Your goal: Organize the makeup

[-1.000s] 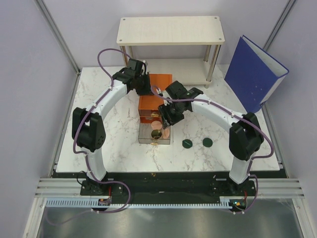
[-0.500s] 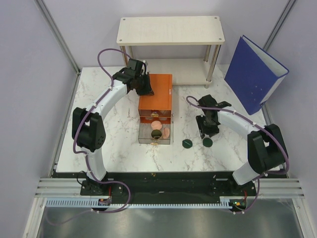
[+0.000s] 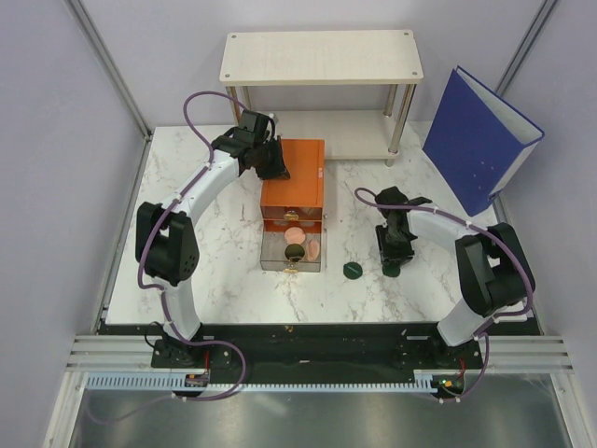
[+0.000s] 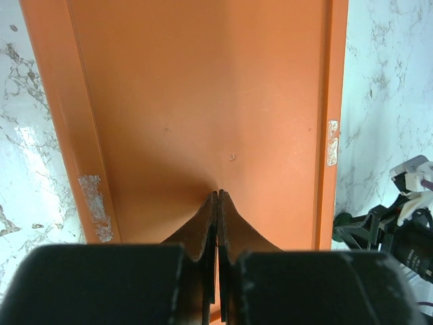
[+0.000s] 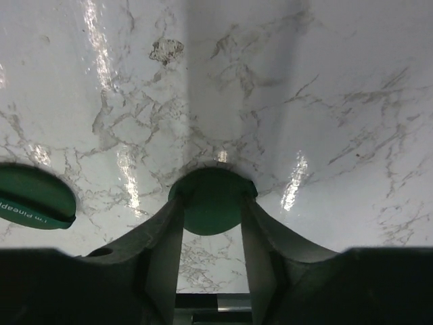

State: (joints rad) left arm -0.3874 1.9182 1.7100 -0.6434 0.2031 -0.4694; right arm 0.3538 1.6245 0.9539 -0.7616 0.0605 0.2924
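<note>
Within a second the right arm had swung away from the open drawer (image 3: 265, 254) of the orange box of drawers (image 3: 297, 168) and dropped to the right-hand part of the tabletop (image 3: 215, 271). There the right end effector (image 3: 393, 264) stood over the dark green disc (image 5: 211, 211) lying farthest right. Its two fingers (image 5: 162, 237) had drawn in to about half width and flanked the disc's rim. The disc lay flat on the marble, and whether the fingers had truly bitten on it could not be told from the wrist view. The second dark green disc (image 3: 353, 271) waited just to the left, apart from the first. Across the scene the left end effector (image 4: 217, 198), pinched fully closed on nothing, pressed down on the box's orange top, apparently to steady it. In the open drawer lay two peach-pink discs (image 3: 295, 233) and a darker round piece (image 3: 293, 251). The move suggested the sorting had passed on to the green pair, with both of those discs yet to be put away.
</note>
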